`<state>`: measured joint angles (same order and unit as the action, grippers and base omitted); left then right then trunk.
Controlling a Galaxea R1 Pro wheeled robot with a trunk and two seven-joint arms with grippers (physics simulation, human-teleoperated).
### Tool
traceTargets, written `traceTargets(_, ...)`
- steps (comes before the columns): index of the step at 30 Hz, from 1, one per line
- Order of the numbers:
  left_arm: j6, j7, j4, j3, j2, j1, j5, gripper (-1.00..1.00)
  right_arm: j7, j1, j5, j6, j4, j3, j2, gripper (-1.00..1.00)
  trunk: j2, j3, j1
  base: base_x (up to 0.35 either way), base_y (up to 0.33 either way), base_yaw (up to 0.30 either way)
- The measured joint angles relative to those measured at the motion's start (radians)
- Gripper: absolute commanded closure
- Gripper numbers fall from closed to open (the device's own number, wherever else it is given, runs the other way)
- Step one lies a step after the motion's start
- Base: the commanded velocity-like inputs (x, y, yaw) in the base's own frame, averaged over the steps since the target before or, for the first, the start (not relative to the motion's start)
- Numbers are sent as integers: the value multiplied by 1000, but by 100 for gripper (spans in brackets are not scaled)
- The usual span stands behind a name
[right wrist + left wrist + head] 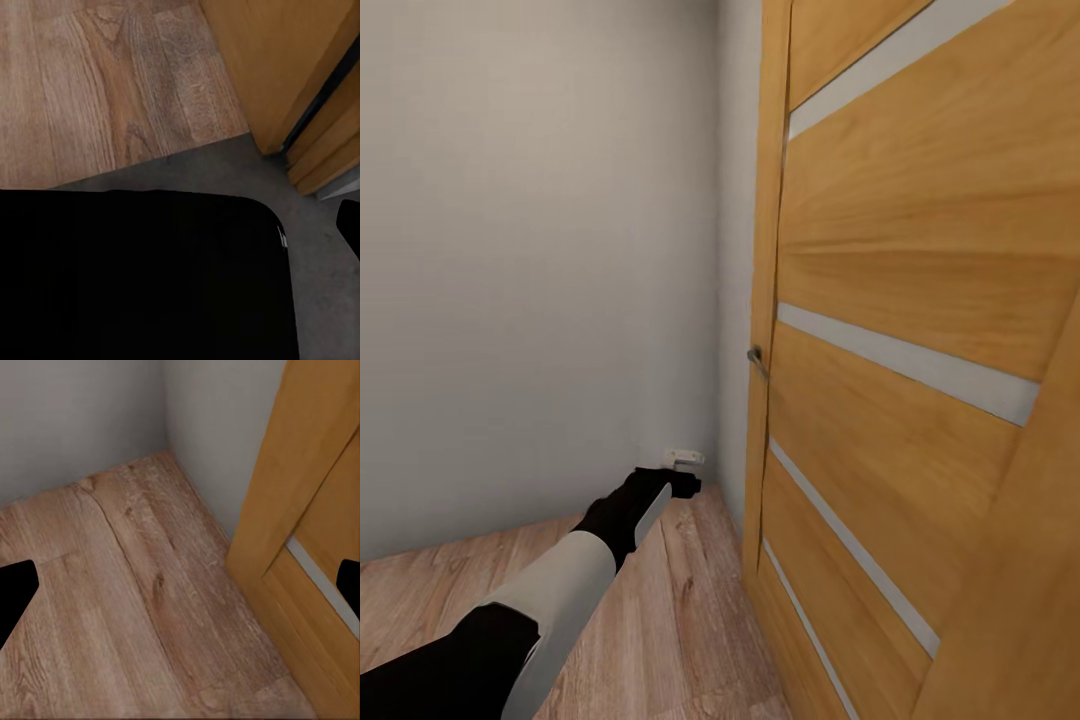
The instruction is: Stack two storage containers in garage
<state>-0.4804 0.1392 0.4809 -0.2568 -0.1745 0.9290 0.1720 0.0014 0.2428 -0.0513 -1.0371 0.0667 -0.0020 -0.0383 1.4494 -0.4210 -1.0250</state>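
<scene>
Reaching low past the wooden door (920, 330), left gripper (180, 585) spread wide and empty over wood-plank floor (127, 607); right gripper's state is unclear, probably in transit.

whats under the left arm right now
Light wood-plank floor runs under the left arm, up to the grey wall and the wooden door. The strip directly beneath the arm is covered.

Wooden door (920, 330) with pale stripes, metal handle (757, 358), grey wall (530, 250)
</scene>
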Motion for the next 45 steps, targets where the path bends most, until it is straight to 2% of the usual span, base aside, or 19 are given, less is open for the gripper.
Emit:
traceTargets(21, 1, 3, 0, 8, 0, -1, 0, -100, 0, 0, 0, -1, 0, 0, 0, -100, 0, 0, 0, 0, 0, 0)
traceTargets(30, 1, 8, -1, 8, 0, -1, 1, -100, 0, 0, 0, -1, 0, 0, 0, -100, 0, 0, 0, -40, -135, 0)
traceTargets(45, 2, 9, -2, 8, 0, -1, 0, -100, -1, 0, 0, 0, 0, 0, 0, -100, 0, 0, 0, -2, -8, 1)
